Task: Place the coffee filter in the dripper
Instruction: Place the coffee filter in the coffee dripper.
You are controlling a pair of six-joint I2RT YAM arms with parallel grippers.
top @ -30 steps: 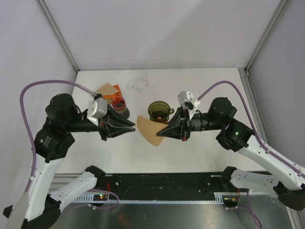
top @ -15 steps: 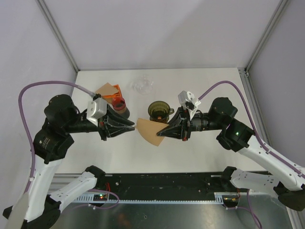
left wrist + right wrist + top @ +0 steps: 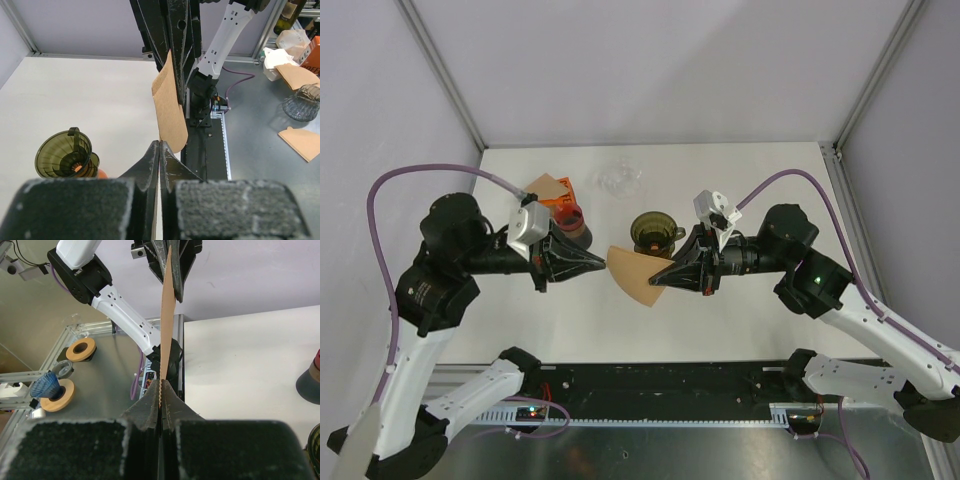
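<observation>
Seen from above the white surface (image 3: 520, 320), both arms reaching toward its middle. Brought the left gripper (image 3: 603, 264) forward since a second before and closed it, from partly open, on the left corner of the coffee filter (image 3: 632, 272). Kept the right gripper (image 3: 655, 283) pinched on the narrow end. Held the filter in the air between the two, just in front of the dripper (image 3: 652, 232), long axis roughly left to right, curved edge toward the left arm and the bases, broad face upward. Presented only its thin edge to the right wrist camera; hid the pinched corner behind the left fingers.
</observation>
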